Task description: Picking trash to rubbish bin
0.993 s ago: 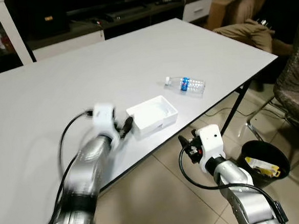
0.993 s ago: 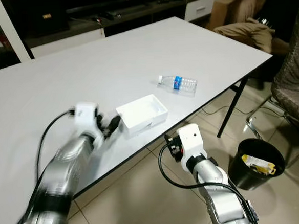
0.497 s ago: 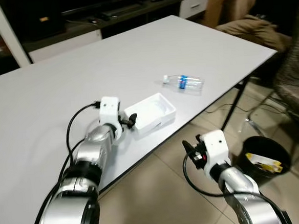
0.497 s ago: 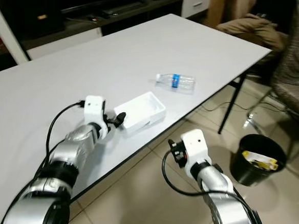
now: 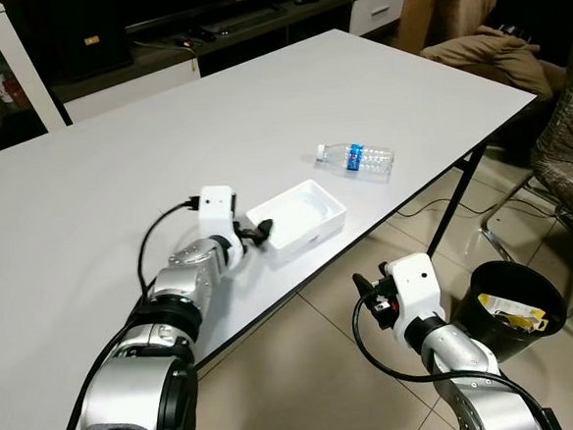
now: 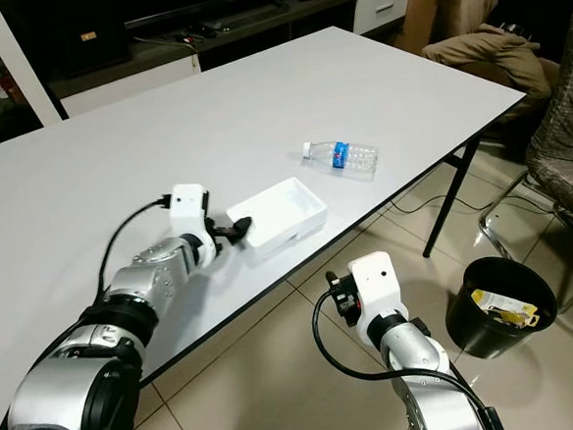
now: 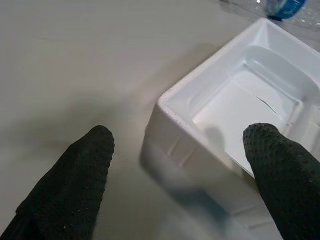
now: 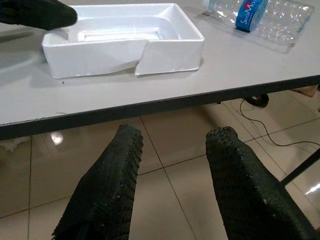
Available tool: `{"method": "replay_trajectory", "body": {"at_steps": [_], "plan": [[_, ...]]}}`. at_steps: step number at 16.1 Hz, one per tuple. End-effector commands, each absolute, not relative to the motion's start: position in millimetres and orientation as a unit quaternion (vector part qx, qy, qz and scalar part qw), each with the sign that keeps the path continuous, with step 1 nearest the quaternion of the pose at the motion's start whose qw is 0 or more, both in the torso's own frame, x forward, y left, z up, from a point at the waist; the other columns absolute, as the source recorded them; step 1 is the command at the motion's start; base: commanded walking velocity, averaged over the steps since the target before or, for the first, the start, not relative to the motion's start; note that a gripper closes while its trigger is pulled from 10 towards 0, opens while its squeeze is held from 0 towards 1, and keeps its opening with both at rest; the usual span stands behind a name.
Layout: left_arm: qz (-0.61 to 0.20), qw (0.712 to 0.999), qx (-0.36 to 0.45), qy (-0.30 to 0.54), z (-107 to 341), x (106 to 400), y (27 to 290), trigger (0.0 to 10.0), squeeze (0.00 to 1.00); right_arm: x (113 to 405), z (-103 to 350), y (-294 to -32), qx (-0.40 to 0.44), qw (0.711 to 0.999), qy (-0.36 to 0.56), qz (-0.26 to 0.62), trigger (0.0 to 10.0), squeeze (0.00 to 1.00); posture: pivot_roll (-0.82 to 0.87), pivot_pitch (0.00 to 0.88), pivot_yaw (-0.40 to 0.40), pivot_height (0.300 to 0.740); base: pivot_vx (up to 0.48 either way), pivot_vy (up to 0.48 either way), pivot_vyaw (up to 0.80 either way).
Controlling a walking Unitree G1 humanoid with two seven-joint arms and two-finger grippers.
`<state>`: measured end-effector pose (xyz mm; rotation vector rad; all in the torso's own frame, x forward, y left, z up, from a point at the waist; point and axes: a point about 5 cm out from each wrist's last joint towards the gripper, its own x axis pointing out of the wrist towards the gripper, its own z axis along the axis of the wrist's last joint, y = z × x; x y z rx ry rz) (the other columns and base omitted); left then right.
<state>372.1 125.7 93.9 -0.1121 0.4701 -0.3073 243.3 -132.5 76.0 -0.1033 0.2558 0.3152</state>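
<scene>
A white foam tray [image 5: 301, 214] lies near the front edge of the white table [image 5: 163, 135]. A clear plastic bottle [image 5: 356, 159] with a blue label lies on its side beyond it. My left gripper [image 5: 252, 231] is open at the tray's left end; in the left wrist view one finger [image 7: 280, 170] is over the tray [image 7: 235, 105] and the other finger [image 7: 70, 185] is outside its wall. My right gripper [image 8: 175, 135] is open below the table edge, facing the tray [image 8: 125, 40] and the bottle [image 8: 260, 17]. A black rubbish bin [image 5: 509, 303] with some trash inside stands on the floor at the right.
A person [image 5: 510, 32] sits in an armchair at the back right. A patterned chair [image 5: 568, 156] stands right of the table above the bin. A black table leg [image 5: 453, 198] slants down between table and bin. A dark TV cabinet [image 5: 205, 34] runs behind the table.
My left arm has reached forward, bringing its gripper up to the tray's left end. The right arm stays low beside the table edge. The camera has shifted slightly.
</scene>
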Motion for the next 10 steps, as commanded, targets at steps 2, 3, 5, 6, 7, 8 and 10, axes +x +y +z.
{"method": "replay_trajectory", "body": {"at_steps": [2,3,5,6,7,8,10], "plan": [[-0.161,0.95,-0.054,0.26,91,371,123,10.0,0.0,247,81,-133,-0.056,0.979,0.12,0.154,10.0,0.0,-0.18,0.0,0.035,0.74,0.0,0.0,0.0],[-0.165,0.95,-0.048,0.26,92,372,122,10.0,0.0,247,81,-134,-0.056,0.979,0.12,0.154,10.0,0.0,-0.18,0.0,0.035,0.74,0.0,0.0,0.0],[-0.181,0.948,-0.037,0.259,97,375,117,10.0,0.0,249,84,-130,-0.05,0.978,0.117,0.162,10.0,0.0,-0.18,0.0,0.041,0.74,0.0,0.0,0.0],[-0.182,0.948,-0.031,0.26,98,375,116,10.0,0.0,248,86,-127,-0.045,0.977,0.114,0.174,10.0,0.0,-0.18,0.0,0.041,0.74,0.0,0.0,0.0],[-0.182,0.947,-0.026,0.263,98,376,115,10.0,0.0,247,89,-121,-0.039,0.974,0.105,0.199,10.0,0.0,-0.19,0.0,0.043,0.74,0.0,0.0,0.0],[-0.179,0.948,-0.026,0.263,99,376,114,10.0,0.0,245,94,-114,-0.027,0.968,0.092,0.232,10.0,0.0,-0.19,0.0,0.046,0.74,0.0,0.0,0.0],[-0.175,0.949,-0.032,0.26,101,378,114,10.0,0.0,239,99,-104,-0.016,0.955,0.081,0.284,10.0,0.0,-0.19,0.0,0.051,0.74,0.0,0.0,0.0]]}}
